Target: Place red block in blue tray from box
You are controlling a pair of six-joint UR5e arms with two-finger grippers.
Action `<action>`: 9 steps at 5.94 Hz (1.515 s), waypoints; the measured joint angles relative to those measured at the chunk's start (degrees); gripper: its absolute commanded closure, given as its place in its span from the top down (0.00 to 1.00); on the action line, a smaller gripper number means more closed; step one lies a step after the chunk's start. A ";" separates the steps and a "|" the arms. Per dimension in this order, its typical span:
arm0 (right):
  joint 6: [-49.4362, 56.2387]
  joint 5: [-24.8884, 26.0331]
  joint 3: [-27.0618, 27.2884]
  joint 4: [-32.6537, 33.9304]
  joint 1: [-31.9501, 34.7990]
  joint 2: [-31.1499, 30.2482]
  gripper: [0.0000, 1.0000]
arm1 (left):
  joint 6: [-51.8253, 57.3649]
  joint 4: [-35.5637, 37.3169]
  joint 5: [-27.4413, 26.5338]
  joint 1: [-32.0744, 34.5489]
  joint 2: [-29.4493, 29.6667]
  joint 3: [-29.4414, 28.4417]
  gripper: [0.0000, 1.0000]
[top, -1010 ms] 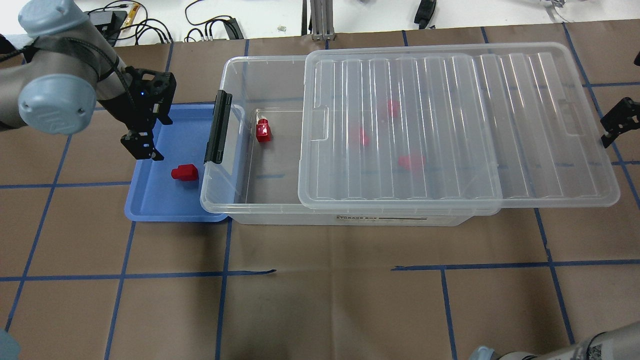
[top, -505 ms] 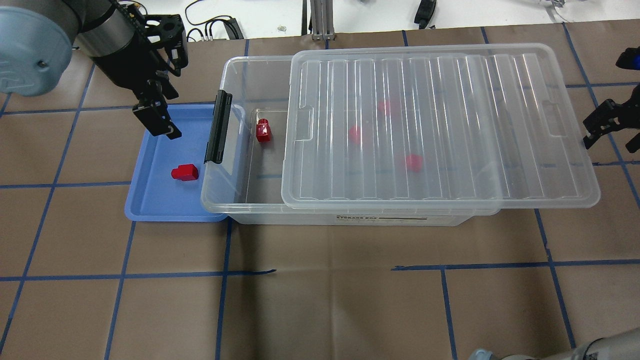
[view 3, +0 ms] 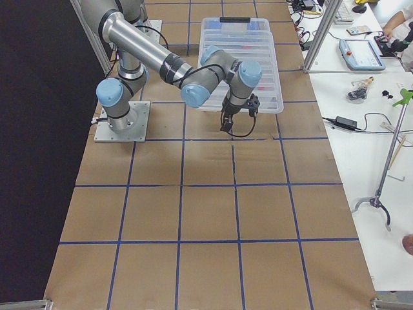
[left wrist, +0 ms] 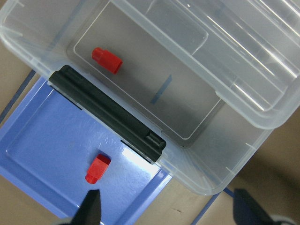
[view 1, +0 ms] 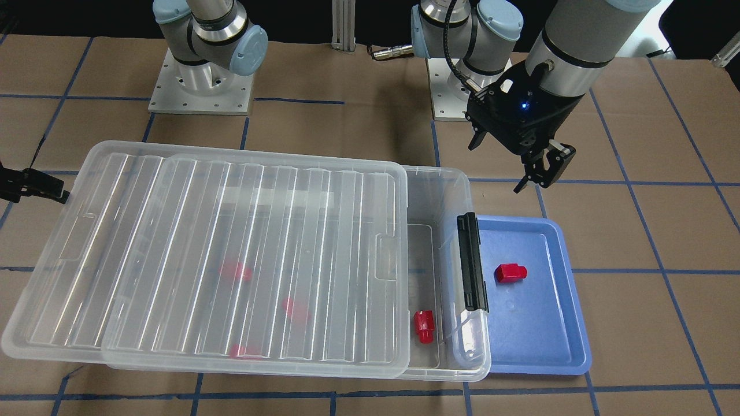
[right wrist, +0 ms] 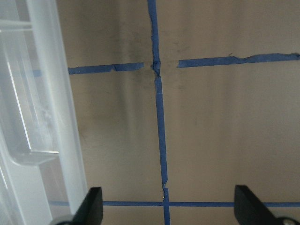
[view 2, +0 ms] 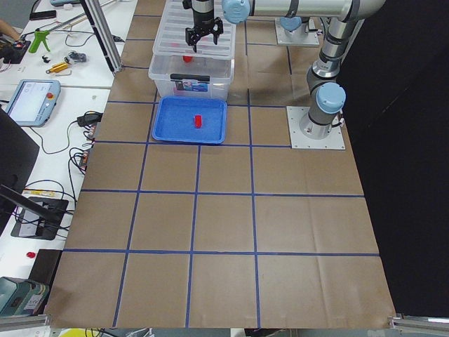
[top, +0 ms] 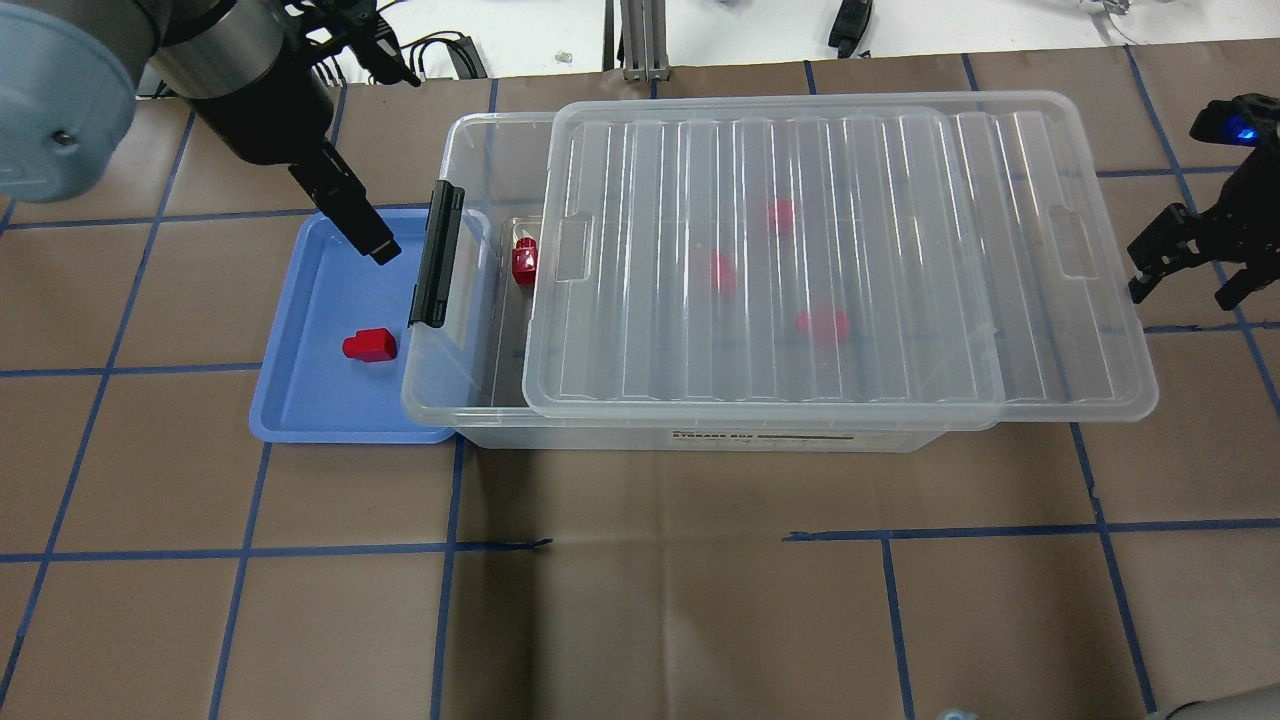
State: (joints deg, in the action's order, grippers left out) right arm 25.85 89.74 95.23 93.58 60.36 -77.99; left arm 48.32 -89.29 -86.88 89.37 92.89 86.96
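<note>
One red block (top: pixel 369 345) lies in the blue tray (top: pixel 320 400), also seen from the front (view 1: pixel 510 273) and in the left wrist view (left wrist: pixel 97 168). The clear box (top: pixel 440 395) stands to the tray's right. Its ribbed lid (top: pixel 830 260) covers most of it. Another red block (top: pixel 524 262) lies in the uncovered strip by the black latch (top: pixel 437 255). Three more show blurred under the lid. My left gripper (top: pixel 390 160) is open and empty, raised above the tray's far edge. My right gripper (top: pixel 1185 290) is open and empty at the lid's right end.
The tray sits against the box's latch end. Brown paper with blue tape lines covers the table (top: pixel 650 580). Cables and a metal post (top: pixel 640 40) lie beyond the far edge. The arm bases (view 1: pixel 199 86) stand behind the box.
The lid has slid left along the box and covers more of it. My right gripper has moved left behind it. My left gripper has risen and drawn back from the tray.
</note>
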 measured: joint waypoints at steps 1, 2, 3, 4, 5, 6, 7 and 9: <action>-0.39 -0.91 0.27 -0.04 0.48 -0.13 1.00 | -9.42 0.23 -1.34 0.10 -0.42 0.15 0.98; -0.76 -1.48 0.36 -0.06 1.24 -0.16 1.00 | -18.48 0.49 -2.21 0.16 -0.67 0.07 0.99; -1.95 -1.68 0.38 -0.06 2.64 -0.17 1.00 | -27.43 0.46 -2.32 0.25 -1.03 -0.08 0.99; -3.74 -1.74 0.39 -0.06 4.18 -0.30 1.00 | -36.67 0.08 -2.08 0.36 -1.53 -0.17 0.99; -5.05 -2.41 0.40 -0.07 5.67 -0.38 1.00 | -45.03 -0.38 -1.76 0.56 -2.04 -0.19 0.99; -6.23 -3.56 0.40 -0.06 7.00 -0.44 1.00 | -50.98 -0.85 -0.64 1.04 -2.43 -0.19 0.99; -7.29 -4.27 0.38 -0.07 7.87 -0.44 1.00 | -53.80 -1.27 0.45 1.55 -2.75 -0.05 0.99; -7.59 -3.00 -1.02 -0.07 8.33 -1.27 1.00 | -54.78 -1.53 -0.19 1.70 -3.39 0.05 0.99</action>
State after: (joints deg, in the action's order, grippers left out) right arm 18.26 86.74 94.21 93.51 68.69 -79.26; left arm -6.46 -90.82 -87.07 91.07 89.50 87.01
